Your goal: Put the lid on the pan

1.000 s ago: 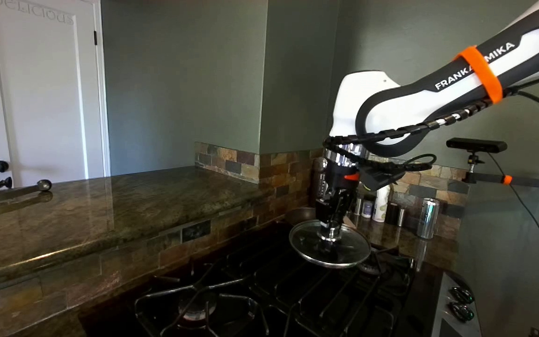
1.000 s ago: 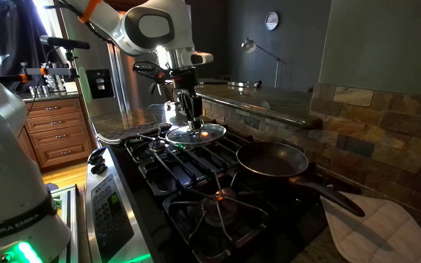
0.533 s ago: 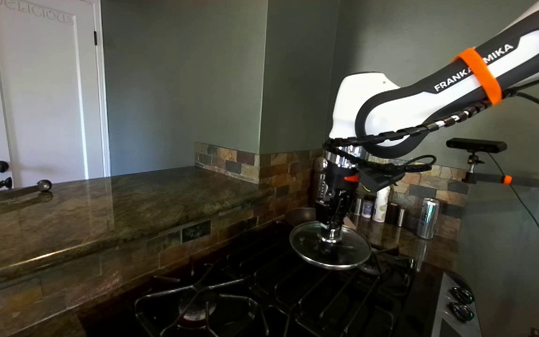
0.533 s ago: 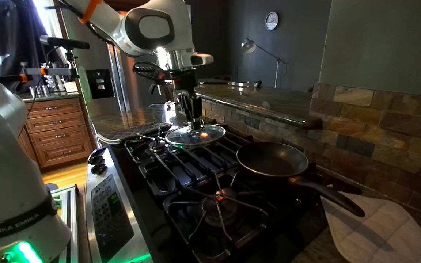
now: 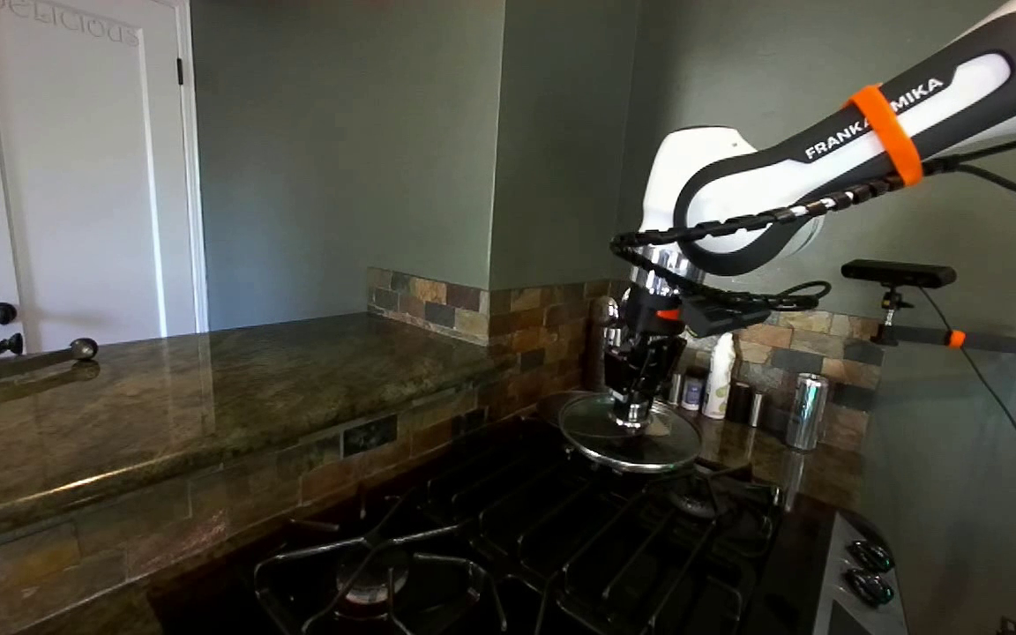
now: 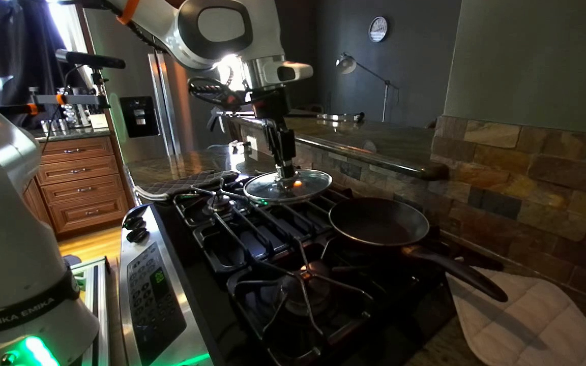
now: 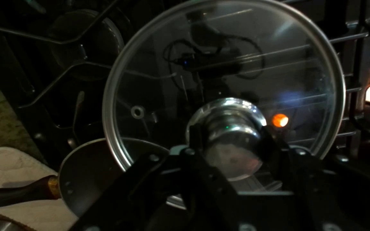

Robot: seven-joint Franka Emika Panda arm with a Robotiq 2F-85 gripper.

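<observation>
Tool (image 6: 286,172) clamped on the knob (image 7: 233,154) of the lid (image 6: 295,191), which hangs over the grates (image 6: 232,234), should next travel sideways, since the pan (image 6: 379,222) sits just beside, right of the lid in an exterior view, its handle (image 6: 463,274) pointing away.

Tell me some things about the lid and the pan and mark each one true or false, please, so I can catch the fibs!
The jaws are holding the lid by its knob. True.
The pan has a dark handle that reaches over a pale quilted pad. True.
The lid is sitting on the pan. False: in an exterior view the pan is uncovered, and the lid is off to one side.
The lid is square. False: it is round.
In the wrist view, you can see stove grates through the lid. True.
The quilted pad is inside the pan. False: it lies outside, by the end of the handle.
</observation>
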